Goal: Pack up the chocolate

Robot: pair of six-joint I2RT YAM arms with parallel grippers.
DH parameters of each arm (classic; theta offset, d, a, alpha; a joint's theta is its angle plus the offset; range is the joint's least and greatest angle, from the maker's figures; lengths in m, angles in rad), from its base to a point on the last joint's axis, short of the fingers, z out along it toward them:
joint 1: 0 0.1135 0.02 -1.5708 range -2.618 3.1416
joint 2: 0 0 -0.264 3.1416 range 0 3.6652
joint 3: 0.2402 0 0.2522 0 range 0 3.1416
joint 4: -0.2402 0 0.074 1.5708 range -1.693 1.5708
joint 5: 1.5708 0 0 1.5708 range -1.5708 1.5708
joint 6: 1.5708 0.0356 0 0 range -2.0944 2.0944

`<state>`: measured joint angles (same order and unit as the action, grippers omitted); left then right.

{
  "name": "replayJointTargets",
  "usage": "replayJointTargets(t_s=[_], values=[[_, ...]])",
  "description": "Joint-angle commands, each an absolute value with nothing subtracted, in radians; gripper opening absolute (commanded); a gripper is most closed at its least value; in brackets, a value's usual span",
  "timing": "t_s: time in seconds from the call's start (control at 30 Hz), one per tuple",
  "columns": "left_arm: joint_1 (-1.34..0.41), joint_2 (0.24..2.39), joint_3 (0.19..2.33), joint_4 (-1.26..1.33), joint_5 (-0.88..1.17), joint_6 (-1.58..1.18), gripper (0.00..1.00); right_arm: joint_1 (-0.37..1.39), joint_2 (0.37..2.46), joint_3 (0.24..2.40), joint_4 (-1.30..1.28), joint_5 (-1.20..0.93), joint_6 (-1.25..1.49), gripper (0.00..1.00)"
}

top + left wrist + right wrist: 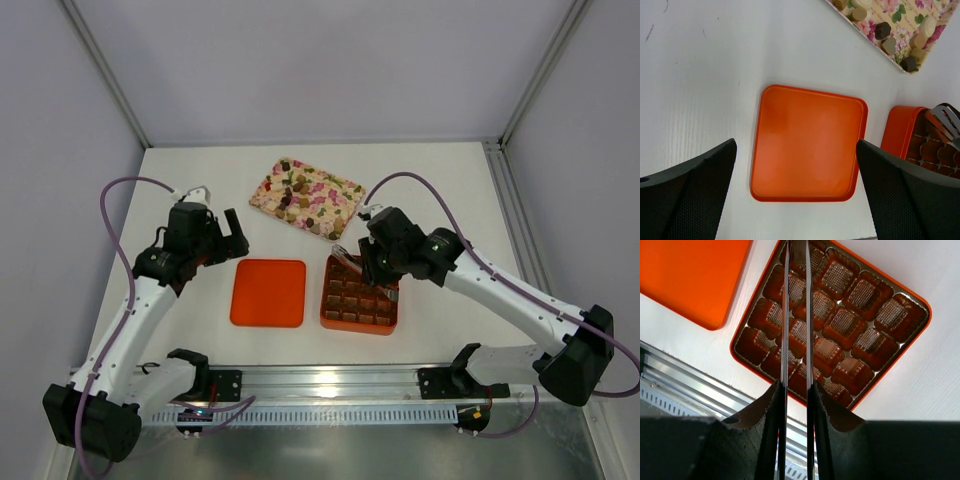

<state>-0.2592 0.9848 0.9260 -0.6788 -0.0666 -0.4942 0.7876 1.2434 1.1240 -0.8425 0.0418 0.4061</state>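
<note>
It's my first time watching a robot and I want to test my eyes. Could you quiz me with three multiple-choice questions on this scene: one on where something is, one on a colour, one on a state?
1. The lid lies:
A) flat on the table, beside the box
B) shut on the box
C) standing on its edge

2. The box is:
A) blue
B) green
C) orange

3. The jaws of the left arm are:
A) shut on the lid
B) wide open and empty
C) shut tight on nothing

Answers:
1. A, since the top view shows the lid flat on the table, left of the box, with a gap between them.
2. C, since its walls are orange in every view.
3. B, since the left wrist view shows the jaws far apart, with the lid lying untouched below them.
</note>
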Motion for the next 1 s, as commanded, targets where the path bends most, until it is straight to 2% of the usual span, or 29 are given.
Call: replayJointTargets(t_s=[0.0, 0.23, 0.37, 0.7, 0.97], values=[[-0.255, 0.986, 0.939, -0.666, -0.064, -0.503, 1.0, 0.805, 1.195, 1.105, -0.805, 0.054, 0.449, 0.25], [-0.255, 0.989, 0.937, -0.666, -0.069, -0.505, 1.0, 0.815, 1.204, 1.08, -0.779, 0.052, 0.456, 0.26], [-0.255, 0.992, 0.936, -0.666, -0.068, -0.506, 1.0, 0.819, 1.207, 1.075, -0.775, 0.055, 0.459, 0.34], [-0.255, 0.994, 0.937, -0.666, -0.063, -0.506, 1.0, 0.824, 1.198, 1.078, -0.781, 0.057, 0.463, 0.4], [-0.255, 0.989, 0.936, -0.666, -0.055, -0.505, 1.0, 0.822, 1.187, 1.202, -0.825, 0.063, 0.436, 0.4]])
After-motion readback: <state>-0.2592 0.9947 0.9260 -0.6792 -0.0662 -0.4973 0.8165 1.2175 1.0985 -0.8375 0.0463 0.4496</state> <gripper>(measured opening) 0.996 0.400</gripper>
